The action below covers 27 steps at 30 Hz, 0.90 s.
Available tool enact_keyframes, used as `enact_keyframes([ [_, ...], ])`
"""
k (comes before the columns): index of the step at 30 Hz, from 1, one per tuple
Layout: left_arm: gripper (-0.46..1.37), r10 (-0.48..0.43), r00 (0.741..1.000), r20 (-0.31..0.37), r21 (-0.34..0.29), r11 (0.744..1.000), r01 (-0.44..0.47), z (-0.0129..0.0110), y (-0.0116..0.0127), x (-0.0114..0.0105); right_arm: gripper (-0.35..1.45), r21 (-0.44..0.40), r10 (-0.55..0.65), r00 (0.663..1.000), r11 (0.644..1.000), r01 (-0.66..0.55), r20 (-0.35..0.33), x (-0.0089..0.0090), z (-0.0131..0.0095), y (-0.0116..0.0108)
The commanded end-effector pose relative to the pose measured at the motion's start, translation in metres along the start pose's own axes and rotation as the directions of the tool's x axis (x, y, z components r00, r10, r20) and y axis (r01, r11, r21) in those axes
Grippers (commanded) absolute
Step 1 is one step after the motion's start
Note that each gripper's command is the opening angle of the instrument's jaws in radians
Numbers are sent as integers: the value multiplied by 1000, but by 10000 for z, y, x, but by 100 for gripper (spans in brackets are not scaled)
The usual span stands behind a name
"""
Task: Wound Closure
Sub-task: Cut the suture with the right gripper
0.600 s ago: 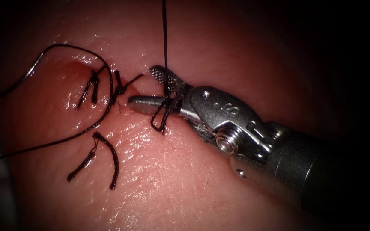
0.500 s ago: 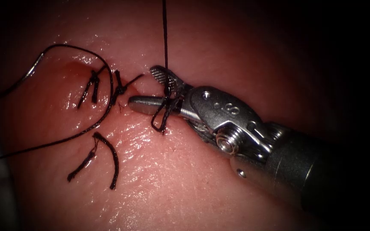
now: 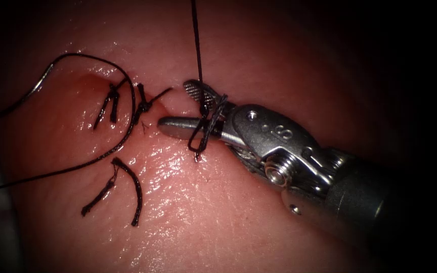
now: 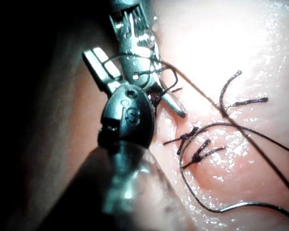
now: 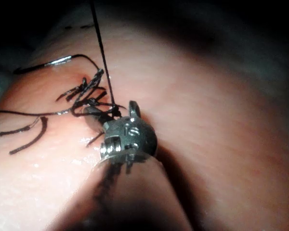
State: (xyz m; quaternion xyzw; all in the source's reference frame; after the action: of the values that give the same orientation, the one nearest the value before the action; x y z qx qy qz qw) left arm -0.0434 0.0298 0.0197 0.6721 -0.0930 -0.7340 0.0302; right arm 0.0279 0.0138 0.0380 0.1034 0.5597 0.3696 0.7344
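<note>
While the thread point(image 3: 197, 45) loops around its spread jaws, the right claw point(image 3: 184, 106) lies just right of the cut point(image 3: 150, 103) on the tissue point(image 3: 203, 212), seemingly gripping nothing; the needle point(image 3: 39, 83) rests far left.

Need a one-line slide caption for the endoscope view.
Right tool, jaws open with thread looped around them, beside the knotted cut on the tissue; needle lying free at left.

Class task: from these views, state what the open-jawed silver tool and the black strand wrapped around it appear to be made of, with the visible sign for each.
Right arm's silver tool: looks like polished metal, given bright glints and a ridged jaw face. Black thread: probably braided fibre, matte, bending limply around the open jaws.
</note>
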Motion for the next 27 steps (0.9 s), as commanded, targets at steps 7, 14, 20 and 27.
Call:
enact_keyframes([
  [7, -35, -1, 1000, 1, 0, 1000, 1, -3, -1, 0, 145, 21, -4, 1000, 1000, 4, 2, 9, -11, -3],
  [14, -35, -2, 1000, 1, 0, 1000, 2, -5, -2, 1, 145, 33, -4, 1000, 999, 3, 4, 10, -21, -8],
  [20, -35, -3, 1000, 4, 2, 1000, 3, -8, -3, 1, 145, 48, -10, 1000, 999, 10, 4, 10, -28, -10],
  [27, -35, -3, 1000, 5, 2, 1000, 3, -8, -3, 1, 144, 68, -41, 999, 997, 41, 4, 21, -51, -12],
])
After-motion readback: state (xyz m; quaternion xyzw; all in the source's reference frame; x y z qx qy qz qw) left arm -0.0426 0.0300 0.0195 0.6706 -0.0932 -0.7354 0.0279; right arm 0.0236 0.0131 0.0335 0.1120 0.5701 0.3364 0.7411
